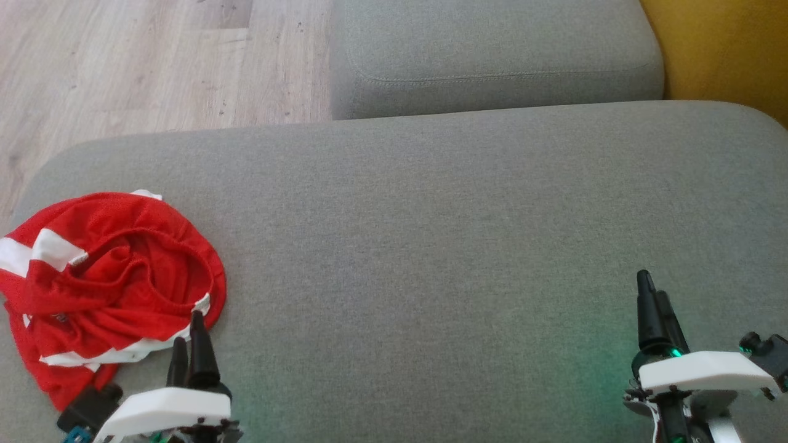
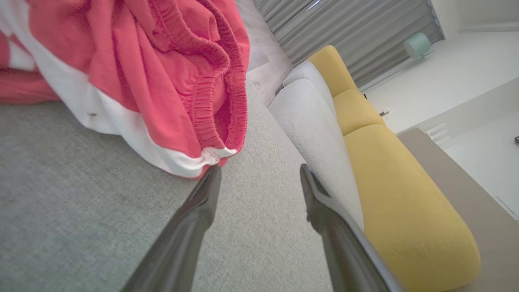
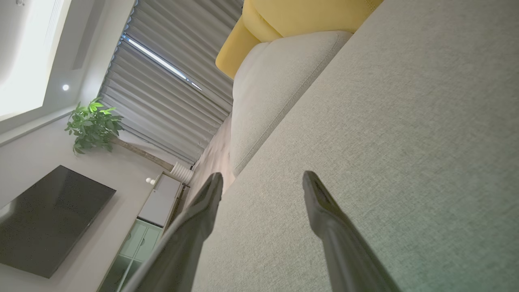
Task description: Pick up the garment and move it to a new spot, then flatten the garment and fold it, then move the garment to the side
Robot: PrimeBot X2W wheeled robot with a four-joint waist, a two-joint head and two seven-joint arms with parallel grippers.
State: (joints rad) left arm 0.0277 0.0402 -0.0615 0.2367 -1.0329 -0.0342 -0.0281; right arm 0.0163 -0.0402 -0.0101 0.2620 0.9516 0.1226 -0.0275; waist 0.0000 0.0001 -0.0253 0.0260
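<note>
garment (image 1: 104, 277): crumpled at the sofa seat's (image 1: 431, 246) left end | jaws: left gripper (image 1: 188, 329) apart, one tip at the hem; right gripper (image 1: 652, 285) apart, well away | risk: pinching one loose layer only — garment likely slips or drags

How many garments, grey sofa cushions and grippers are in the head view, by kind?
Red-and-white garment: 1
Grey cushions: 2, the near cushion and the far cushion
Grippers: 2, the left gripper and the right gripper, fingers apart
Total: 5
</note>
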